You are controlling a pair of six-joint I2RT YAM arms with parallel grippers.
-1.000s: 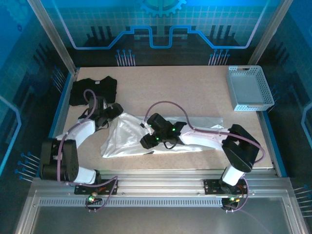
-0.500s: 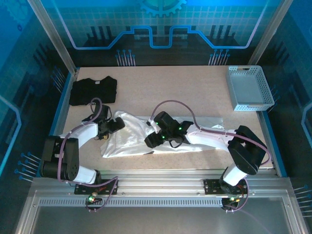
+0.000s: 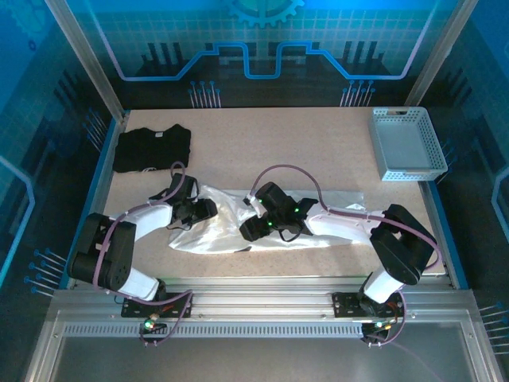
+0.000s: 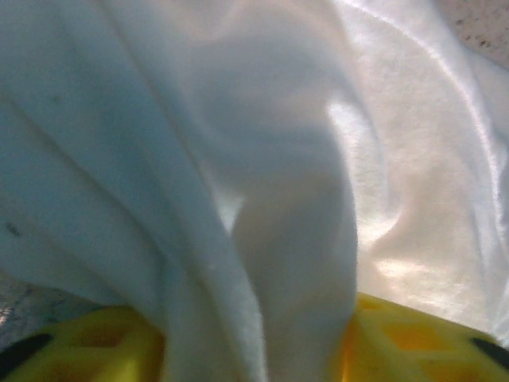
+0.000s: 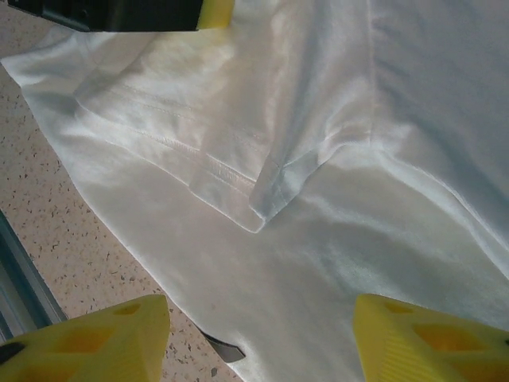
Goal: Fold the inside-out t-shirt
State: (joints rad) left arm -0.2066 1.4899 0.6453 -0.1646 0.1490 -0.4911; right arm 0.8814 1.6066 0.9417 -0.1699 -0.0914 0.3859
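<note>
Seen from overhead, the white inside-out t-shirt lies crumpled on the table, toward the near edge and about midway between the left and right edges. Its right-hand part runs under the right arm, so the outline there cannot be followed. The left gripper sits at the shirt's left margin, and the right gripper is over its middle. In the left wrist view, a thick fold of the shirt rises between the yellow fingers of the left gripper and fills the gap. The fingertips are buried in cloth, and whether the fold is actually clamped cannot be told. In the right wrist view, the right gripper stands with its jaws wide apart above the flatter shirt, holding nothing. A stitched hem with a turned-over corner is visible there, and a small dark shape at the cloth's edge is too small to identify. A black folded t-shirt occupies the far left corner, and a grey basket the far right corner.
</note>
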